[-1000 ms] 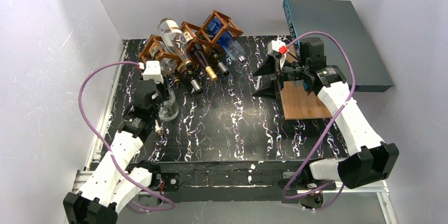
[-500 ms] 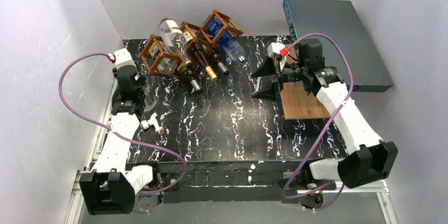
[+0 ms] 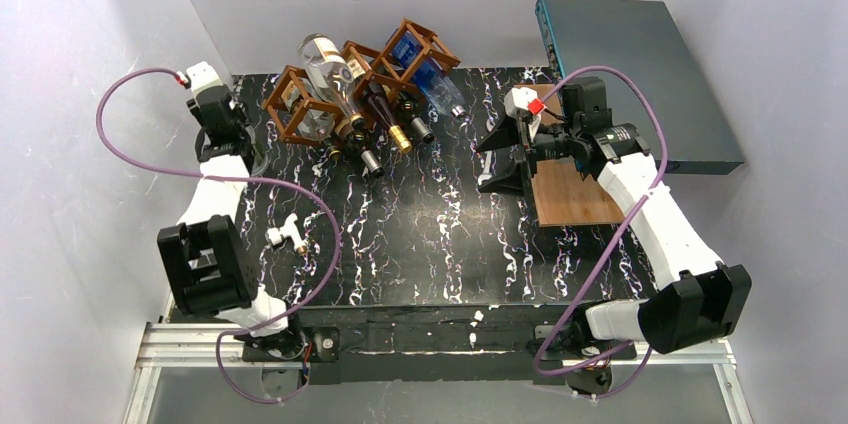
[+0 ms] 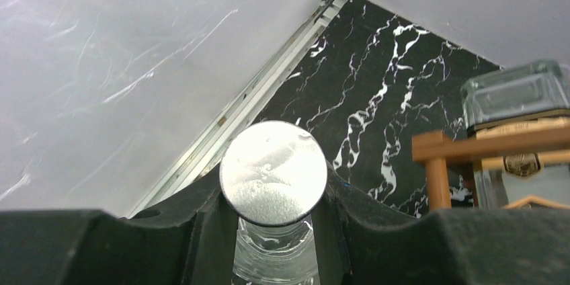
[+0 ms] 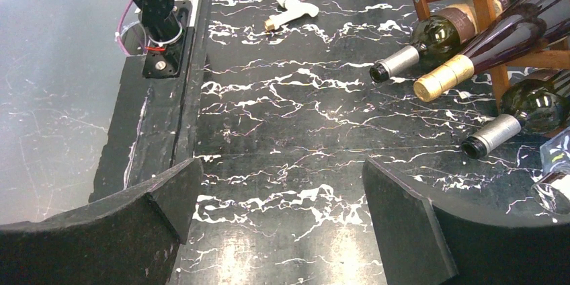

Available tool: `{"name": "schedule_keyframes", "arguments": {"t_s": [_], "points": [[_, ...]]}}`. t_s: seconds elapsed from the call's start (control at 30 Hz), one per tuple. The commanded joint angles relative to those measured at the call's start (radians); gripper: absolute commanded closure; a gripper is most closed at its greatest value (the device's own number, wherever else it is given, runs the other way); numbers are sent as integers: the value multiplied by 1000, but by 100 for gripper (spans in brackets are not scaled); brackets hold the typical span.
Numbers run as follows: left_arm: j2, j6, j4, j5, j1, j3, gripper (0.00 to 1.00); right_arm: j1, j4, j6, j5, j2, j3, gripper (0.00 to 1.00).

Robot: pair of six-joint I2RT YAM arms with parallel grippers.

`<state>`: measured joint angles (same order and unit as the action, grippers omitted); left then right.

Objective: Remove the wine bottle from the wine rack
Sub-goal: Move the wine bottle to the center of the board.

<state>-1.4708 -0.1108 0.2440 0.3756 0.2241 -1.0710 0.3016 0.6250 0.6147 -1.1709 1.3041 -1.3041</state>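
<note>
The reddish-brown wine rack (image 3: 350,84) stands at the back of the table with several bottles lying in its cells: a clear one (image 3: 325,59), a blue one (image 3: 420,69) and dark ones with necks pointing forward. My left gripper (image 3: 235,149) is left of the rack by the left wall. In the left wrist view it (image 4: 273,187) is shut on the neck of a clear glass bottle (image 4: 274,258) with a silver cap (image 4: 273,172). A rack bar (image 4: 484,147) shows to the right. My right gripper (image 3: 500,154) is open and empty, also in its wrist view (image 5: 282,211).
A flat wooden board (image 3: 570,194) lies under my right arm. A grey-blue box (image 3: 640,64) stands at the back right. A small white piece (image 3: 285,234) lies on the black marbled table; it also shows in the right wrist view (image 5: 290,11). Dark bottle necks (image 5: 430,63) point toward my right gripper.
My left arm has swung away from the rack's front toward the back left wall, carrying the clear bottle. My right gripper has barely moved.
</note>
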Motion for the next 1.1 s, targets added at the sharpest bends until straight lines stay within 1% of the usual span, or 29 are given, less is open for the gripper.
{"name": "schedule_keyframes", "arguments": {"t_s": [0.0,0.13,0.2,0.3,0.47,0.53,0.67,0.73,0.8,0.83,0.93,1.07], "points": [[-20,21,226,-33,3,-161,100,7,42,59,-23,16,-51,2],[-81,7,229,-44,12,-192,100,7,65,82,-16,26,-58,1],[-102,-1,227,-47,16,-198,95,7,74,90,-15,31,-57,2],[-117,-19,229,-37,20,-190,82,8,75,94,-15,38,-54,2],[-113,-20,227,-45,21,-164,54,8,75,97,-11,44,-48,2],[-105,-17,226,-49,21,-152,44,8,73,98,-10,44,-46,2],[-67,-28,224,-51,21,-113,24,8,67,99,-9,41,-38,2],[-35,-38,216,-48,20,-89,16,8,62,99,-10,39,-31,2],[11,-65,193,-39,21,-60,4,8,58,100,-12,36,-24,2],[52,-82,179,-39,21,-44,2,8,58,102,-14,34,-20,2],[151,-152,101,-67,20,10,2,11,55,107,-16,27,-6,2],[291,-280,-67,-146,21,53,2,16,56,120,-22,17,7,2]]}}
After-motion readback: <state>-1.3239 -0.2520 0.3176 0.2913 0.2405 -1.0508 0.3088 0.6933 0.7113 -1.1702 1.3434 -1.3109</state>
